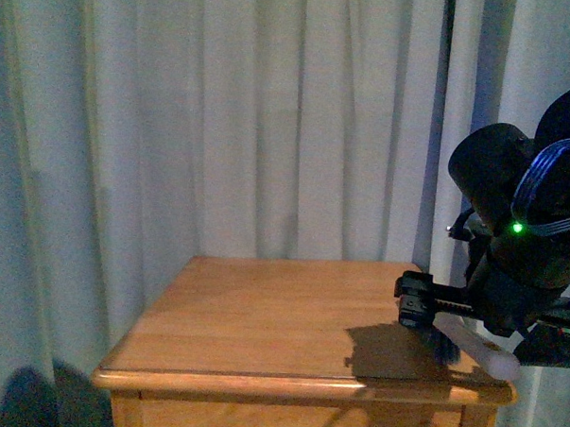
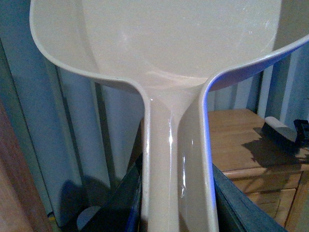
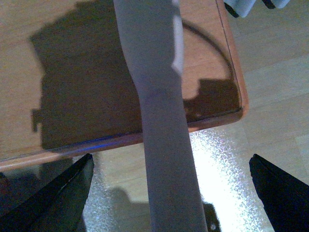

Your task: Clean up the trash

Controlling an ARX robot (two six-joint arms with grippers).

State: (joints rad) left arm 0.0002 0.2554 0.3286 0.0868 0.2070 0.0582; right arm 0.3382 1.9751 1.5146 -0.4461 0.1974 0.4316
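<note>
My left gripper (image 2: pixel 177 209) is shut on the handle of a cream plastic dustpan (image 2: pixel 159 48), whose scoop fills the left wrist view and holds nothing I can see. A brush (image 1: pixel 482 354) with a white handle and dark bristles lies at the right front corner of the wooden table (image 1: pixel 262 316). Its handle (image 3: pixel 164 159) sticks out past the table edge. My right gripper (image 3: pixel 170 193) is open, one dark finger on each side of that handle, both well apart from it. The trash is out of view in every frame. The front view does not show the left arm.
Pale curtains (image 1: pixel 270 128) hang close behind the table. Light floor (image 3: pixel 280 96) lies below the table's right front corner (image 3: pixel 236 104). The left wrist view shows the table (image 2: pixel 236 135) off to one side, with drawer fronts under it.
</note>
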